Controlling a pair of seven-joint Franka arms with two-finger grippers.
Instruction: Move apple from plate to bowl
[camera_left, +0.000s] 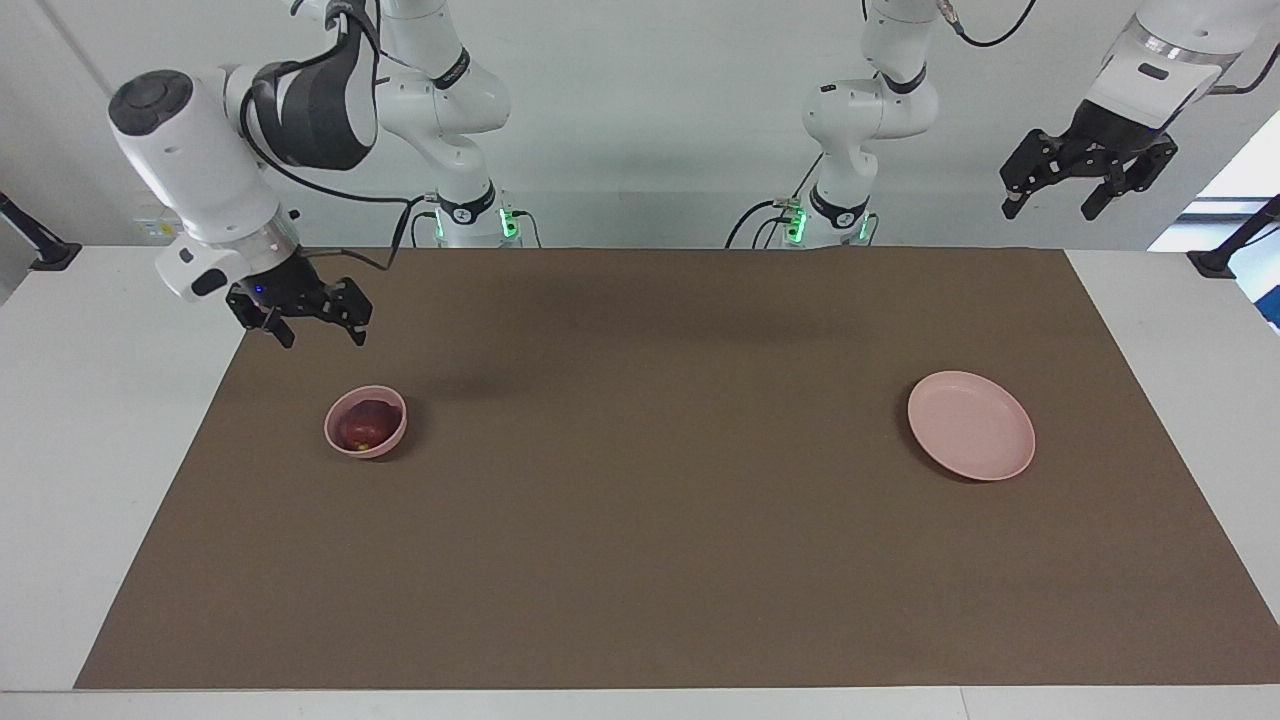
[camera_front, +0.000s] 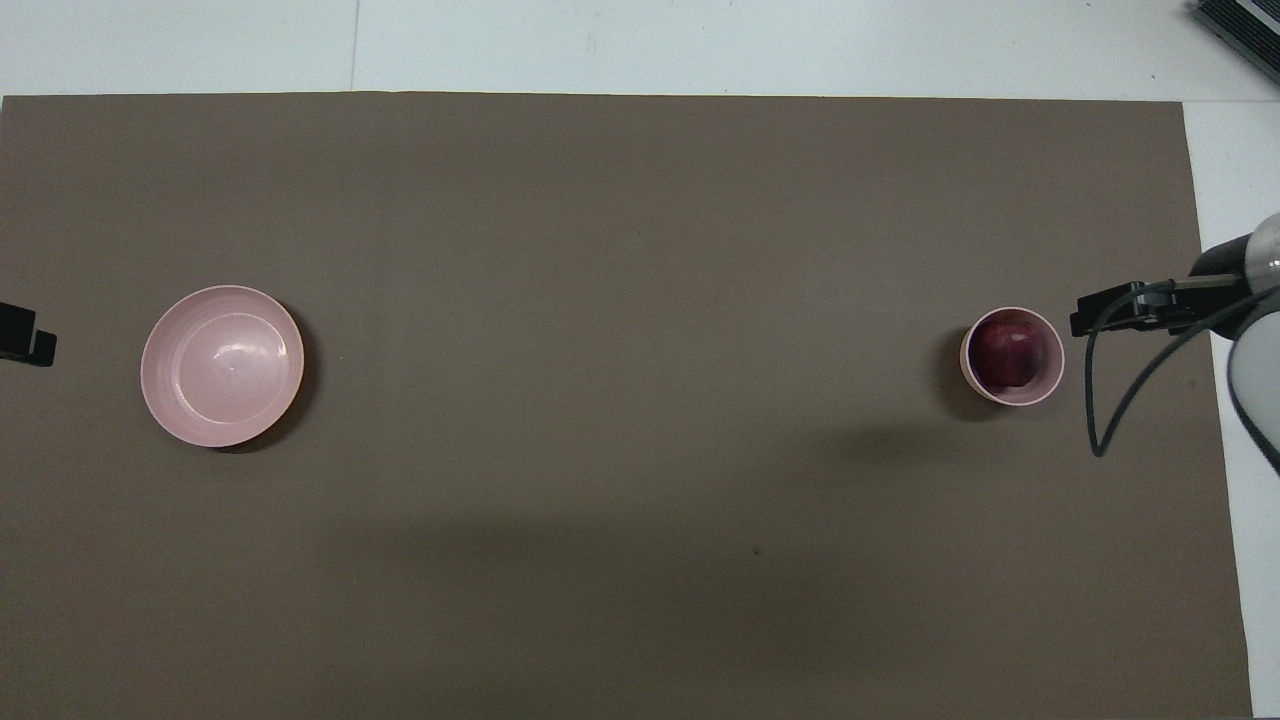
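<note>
The dark red apple (camera_left: 365, 425) (camera_front: 1010, 352) lies inside the small pink bowl (camera_left: 378, 452) (camera_front: 968, 372), toward the right arm's end of the table. My right gripper (camera_left: 322, 335) hangs open and empty in the air over the mat's edge beside the bowl, clear of both. The flat pink plate (camera_left: 970, 425) (camera_front: 222, 365) sits bare toward the left arm's end. My left gripper (camera_left: 1050, 205) waits open, high above that end of the table, holding nothing.
A brown mat (camera_left: 640, 520) covers most of the white table. A black cable loop (camera_front: 1100, 420) hangs from the right arm's wrist beside the bowl.
</note>
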